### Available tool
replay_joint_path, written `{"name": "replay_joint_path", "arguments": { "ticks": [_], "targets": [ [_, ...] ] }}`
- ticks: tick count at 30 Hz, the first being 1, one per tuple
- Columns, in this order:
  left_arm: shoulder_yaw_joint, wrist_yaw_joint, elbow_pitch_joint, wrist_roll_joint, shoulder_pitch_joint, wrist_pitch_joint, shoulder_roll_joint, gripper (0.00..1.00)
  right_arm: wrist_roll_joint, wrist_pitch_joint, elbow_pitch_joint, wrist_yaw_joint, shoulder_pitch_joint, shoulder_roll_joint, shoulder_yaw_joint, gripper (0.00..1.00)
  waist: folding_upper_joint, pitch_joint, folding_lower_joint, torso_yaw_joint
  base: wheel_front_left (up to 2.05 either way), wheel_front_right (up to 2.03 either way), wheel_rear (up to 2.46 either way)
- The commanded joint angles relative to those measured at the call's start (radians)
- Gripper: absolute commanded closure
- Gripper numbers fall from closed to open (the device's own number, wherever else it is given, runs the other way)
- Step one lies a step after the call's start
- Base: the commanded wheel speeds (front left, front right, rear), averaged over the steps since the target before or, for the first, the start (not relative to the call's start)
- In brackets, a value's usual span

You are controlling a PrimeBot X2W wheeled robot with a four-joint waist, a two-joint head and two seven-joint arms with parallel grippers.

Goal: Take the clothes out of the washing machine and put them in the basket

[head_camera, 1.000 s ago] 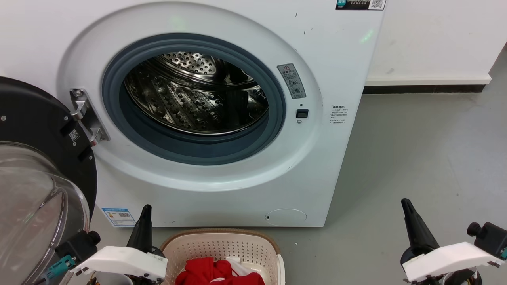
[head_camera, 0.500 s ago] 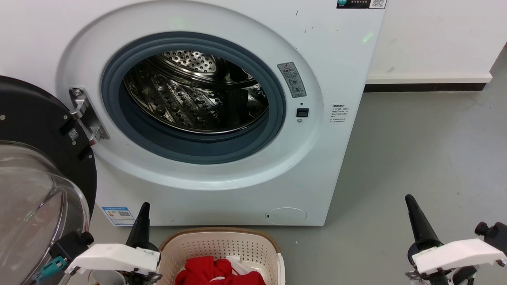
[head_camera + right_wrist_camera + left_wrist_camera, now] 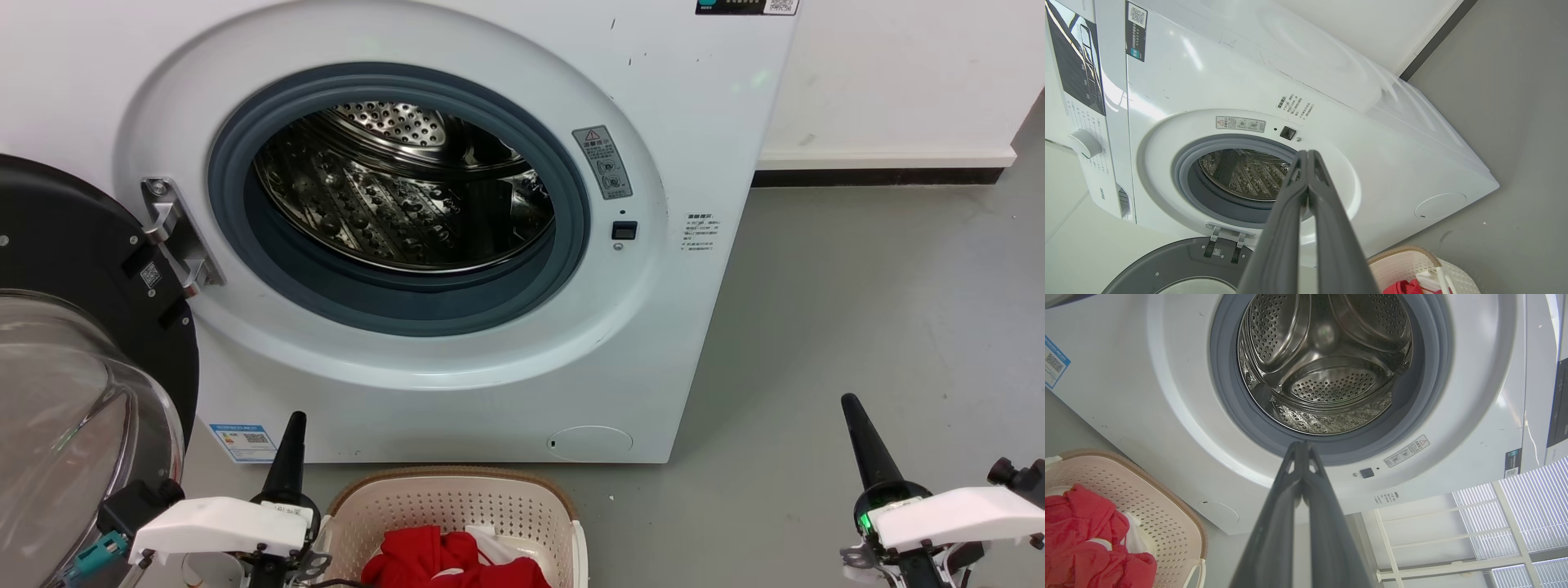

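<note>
my left pincer and right pincer have slid a little apart in front of the washing machine. both are pressed together, holding nothing. its drum looks empty. the clothes lie in the basket, just in front of the washing machine. i think the job is done.

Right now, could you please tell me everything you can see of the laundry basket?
The basket is low, cream-white perforated plastic with rounded corners and a brown rim. It stands upright on the grey floor just in front of the washing machine, not touching it. Red clothes with a white piece lie heaped inside; its far inner wall is bare. A white handle-like part shows on its right side. Its near part is cut off in the head view.
</note>
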State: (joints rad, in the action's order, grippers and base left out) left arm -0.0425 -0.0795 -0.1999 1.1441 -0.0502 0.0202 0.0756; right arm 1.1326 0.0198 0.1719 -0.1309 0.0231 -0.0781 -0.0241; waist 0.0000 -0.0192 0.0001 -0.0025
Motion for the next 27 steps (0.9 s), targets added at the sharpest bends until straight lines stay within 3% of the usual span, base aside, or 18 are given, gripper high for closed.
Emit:
{"name": "replay_joint_path", "arguments": {
  "ticks": [1, 27],
  "targets": [
    [-0.007, -0.01, 0.004, 0.02, -0.026, 0.003, -0.003, 1.0, 0.023, 0.004, -0.002, 0.0, 0.029, -0.006, -0.004, 1.0, 0.0, 0.0, -0.0001, 0.0, 0.0, 0.0, 0.0],
    [-0.043, -0.033, -0.022, 0.255, -0.048, 0.052, -0.014, 1.0, 0.279, 0.035, 0.037, 0.0, 0.061, -0.003, -0.03, 1.0, 0.0, 0.01, -0.0001, 0.001, 0.0, 0.0, 0.0]
  ]
}}
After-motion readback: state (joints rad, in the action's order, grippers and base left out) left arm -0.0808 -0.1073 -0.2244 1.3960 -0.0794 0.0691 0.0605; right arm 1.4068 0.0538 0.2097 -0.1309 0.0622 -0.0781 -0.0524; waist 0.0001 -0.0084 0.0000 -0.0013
